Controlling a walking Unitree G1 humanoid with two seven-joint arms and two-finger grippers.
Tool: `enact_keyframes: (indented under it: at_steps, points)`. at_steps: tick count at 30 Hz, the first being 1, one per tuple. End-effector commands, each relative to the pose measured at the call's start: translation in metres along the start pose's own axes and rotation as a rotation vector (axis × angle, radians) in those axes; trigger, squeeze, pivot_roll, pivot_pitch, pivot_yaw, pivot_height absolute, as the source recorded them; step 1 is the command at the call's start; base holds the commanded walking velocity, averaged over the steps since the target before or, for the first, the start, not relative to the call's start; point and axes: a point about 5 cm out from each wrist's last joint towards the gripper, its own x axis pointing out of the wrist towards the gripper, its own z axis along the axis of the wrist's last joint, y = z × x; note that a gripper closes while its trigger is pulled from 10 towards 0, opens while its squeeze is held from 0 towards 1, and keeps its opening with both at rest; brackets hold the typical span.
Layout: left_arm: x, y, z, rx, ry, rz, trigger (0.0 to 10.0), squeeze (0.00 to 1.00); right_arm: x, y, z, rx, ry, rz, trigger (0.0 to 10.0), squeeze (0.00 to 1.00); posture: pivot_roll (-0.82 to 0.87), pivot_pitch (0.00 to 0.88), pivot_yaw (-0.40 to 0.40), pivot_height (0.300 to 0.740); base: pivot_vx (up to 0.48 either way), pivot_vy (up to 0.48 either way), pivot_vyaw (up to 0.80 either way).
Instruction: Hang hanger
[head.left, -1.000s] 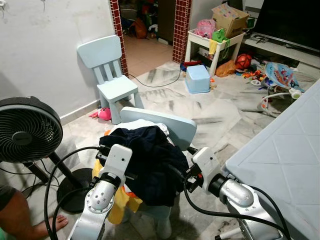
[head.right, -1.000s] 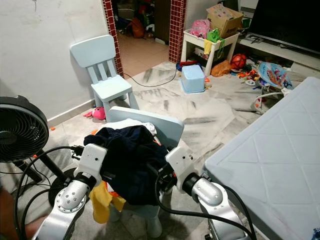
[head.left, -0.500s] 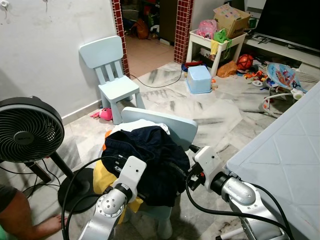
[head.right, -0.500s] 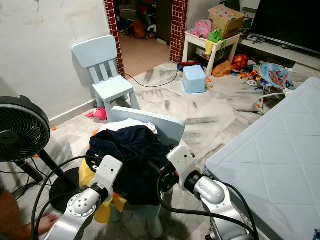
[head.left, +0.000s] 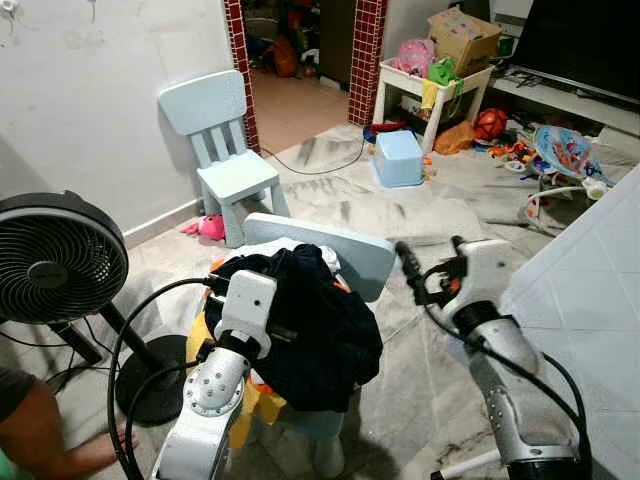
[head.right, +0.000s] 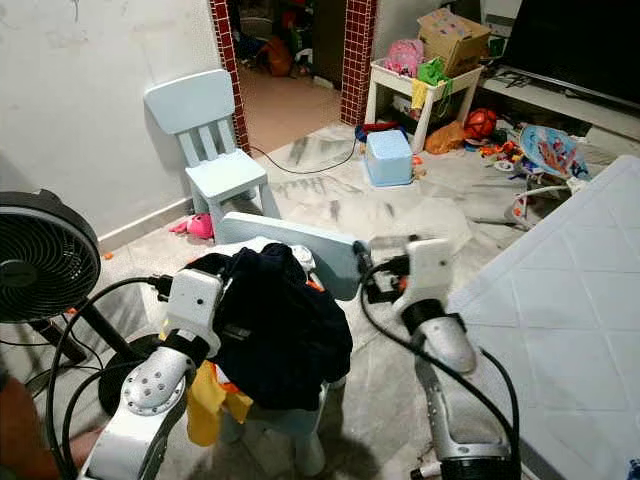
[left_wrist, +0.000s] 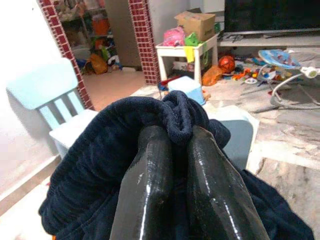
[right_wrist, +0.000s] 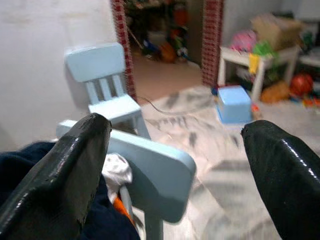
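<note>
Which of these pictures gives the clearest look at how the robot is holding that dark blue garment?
The left wrist view: the left gripper pinches a fold of the dark blue garment between its fingers. Both eye views show the garment heaped on the near chair, with the grip hidden behind the wrist. The right wrist view catches just its edge.

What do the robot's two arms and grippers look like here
Both arms are silver metal with rounded joints, white box-shaped wrist housings and looping black cables. The left arm has a round joint cap dotted with screws. The left gripper and right gripper each carry two long, glossy black fingers.
</note>
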Motion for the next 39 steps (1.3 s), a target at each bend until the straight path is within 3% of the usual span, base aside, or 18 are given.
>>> enact_keyframes:
  at_steps: [1, 18, 22, 29, 39]
  points:
    - [-0.0010, -0.0002, 0.0094, 0.008, -0.056, 0.002, 10.0, 0.00, 0.0008, -0.0032, -0.0015, 0.026, 0.011, -0.023, 10.0, 0.00, -0.09, 0.000, 0.026, 0.740, 0.000, 0.000, 0.00]
    - [-0.0003, -0.0003, 0.0077, 0.028, -0.053, 0.013, 10.0, 0.00, -0.0027, -0.0012, -0.0046, 0.063, -0.017, -0.026, 10.0, 0.00, -0.09, 0.000, 0.037, 0.740, 0.000, 0.000, 0.00]
    - [-0.0002, 0.0003, 0.0069, 0.030, -0.047, 0.017, 10.0, 0.00, -0.0027, -0.0012, -0.0020, 0.000, -0.041, -0.026, 10.0, 0.00, -0.09, 0.000, 0.034, 0.740, -0.275, 0.000, 0.00]
    - [-0.0003, -0.0002, 0.0064, 0.033, -0.043, 0.015, 10.0, 0.00, -0.0040, 0.0021, -0.0019, 0.063, -0.047, 0.014, 10.0, 0.00, -0.09, 0.000, 0.034, 0.740, -0.322, 0.000, 0.00]
    - [0.0002, -0.0021, 0.0054, 0.036, -0.037, 0.004, 10.0, 0.00, -0.0060, -0.0020, -0.0038, 0.056, -0.046, -0.004, 10.0, 0.00, -0.09, 0.000, 0.037, 0.740, -0.325, 0.000, 0.00]
